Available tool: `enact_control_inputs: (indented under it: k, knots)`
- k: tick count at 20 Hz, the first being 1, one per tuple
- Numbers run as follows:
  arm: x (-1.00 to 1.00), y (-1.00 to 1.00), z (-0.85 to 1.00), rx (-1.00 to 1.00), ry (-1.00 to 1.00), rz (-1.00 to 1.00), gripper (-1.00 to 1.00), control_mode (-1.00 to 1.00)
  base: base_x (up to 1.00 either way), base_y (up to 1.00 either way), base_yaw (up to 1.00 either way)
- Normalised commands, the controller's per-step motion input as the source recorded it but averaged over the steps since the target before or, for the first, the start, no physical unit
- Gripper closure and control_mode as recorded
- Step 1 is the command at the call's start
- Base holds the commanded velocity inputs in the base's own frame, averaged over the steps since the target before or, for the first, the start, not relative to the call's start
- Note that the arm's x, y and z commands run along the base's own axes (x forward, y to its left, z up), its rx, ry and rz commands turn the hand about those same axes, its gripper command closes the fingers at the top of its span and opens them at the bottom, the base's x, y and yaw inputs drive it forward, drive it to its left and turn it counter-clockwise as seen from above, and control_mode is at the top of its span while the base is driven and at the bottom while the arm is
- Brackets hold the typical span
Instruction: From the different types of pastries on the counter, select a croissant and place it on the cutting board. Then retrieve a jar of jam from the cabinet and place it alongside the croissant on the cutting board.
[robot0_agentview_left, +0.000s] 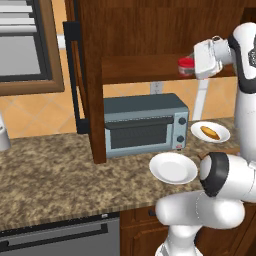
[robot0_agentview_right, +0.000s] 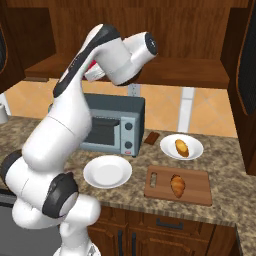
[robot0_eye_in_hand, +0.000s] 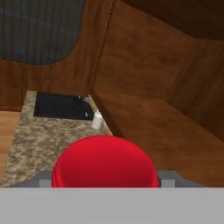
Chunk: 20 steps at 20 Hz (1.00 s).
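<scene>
My gripper (robot0_agentview_left: 192, 65) is shut on the jar of jam (robot0_agentview_left: 185, 65), a small red jar held at the front edge of the cabinet's plank shelf (robot0_agentview_left: 145, 69). In the hand view the red jar (robot0_eye_in_hand: 105, 162) sits between the grey fingers (robot0_eye_in_hand: 169, 177), with the shelf's edge to its right and the counter (robot0_eye_in_hand: 48, 135) below. The orange-brown croissant (robot0_agentview_right: 177, 184) lies on the reddish-brown cutting board (robot0_agentview_right: 197, 191) at the counter's front right. The golden-yellow pastry (robot0_agentview_right: 182, 147) rests on a white plate (robot0_agentview_right: 196, 145) behind the board.
A grey toaster oven (robot0_agentview_left: 145, 125) stands on the counter under the shelf. An empty white plate (robot0_agentview_left: 173, 167) lies in front of it, left of the board. The open cabinet door with its black handle (robot0_agentview_left: 75, 80) hangs to the left. My arm (robot0_agentview_right: 75, 100) crosses above the oven.
</scene>
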Motion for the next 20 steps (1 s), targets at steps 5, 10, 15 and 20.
enact_control_inputs:
  k: [5,10,15,20]
  knots:
    - [-0.91,-0.34,0.06,-0.11,-0.21,0.00,1.00,-1.00,0.00,0.00,0.00]
    - [-0.81,-0.47,0.00,-0.03,-0.07,-0.17,1.00,-1.00,0.00,0.00,0.00]
    - [-0.57,-0.28,0.00,0.01,0.06,-0.43,1.00,-1.00,0.00,0.00,0.00]
    - [-0.39,-0.14,-0.09,0.03,0.21,-0.49,1.00,-1.00,0.00,0.00,0.00]
